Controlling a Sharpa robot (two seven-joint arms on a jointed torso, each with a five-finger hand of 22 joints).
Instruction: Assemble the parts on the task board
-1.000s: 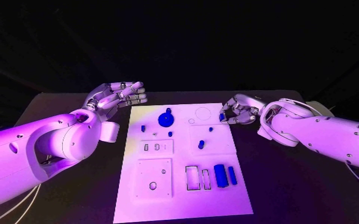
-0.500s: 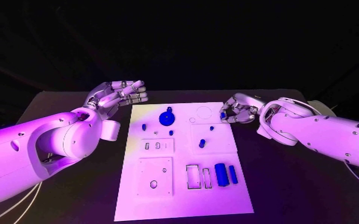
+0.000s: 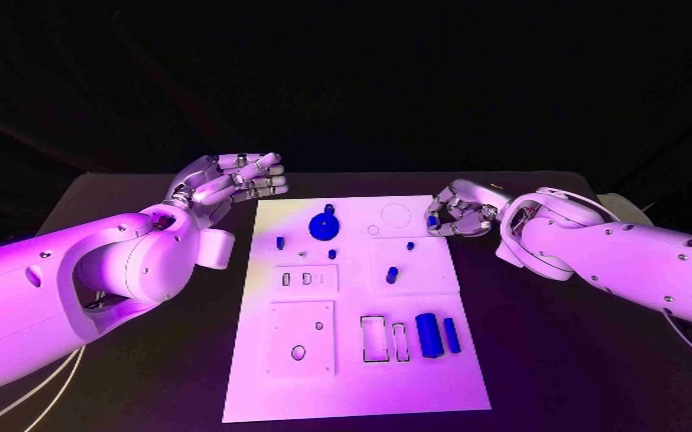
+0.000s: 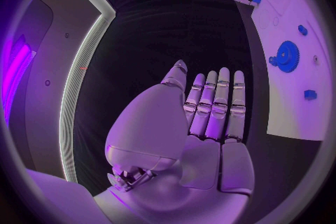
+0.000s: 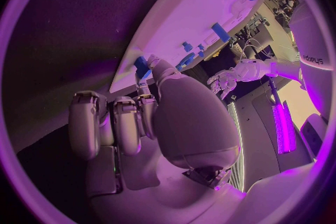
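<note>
Now, small blue part (image 3: 433,220) pinched in right hand (image 3: 462,210), beside task board (image 3: 353,382)

Head cam looks down on the whole white board (image 3: 353,302); both wrist cams sit close behind their palms, sharing the board's far edge.

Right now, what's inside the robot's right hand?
The right hand pinches a small blue part at the task board's far right edge. Its fingers cover most of the part, so its shape can't be told.
</note>
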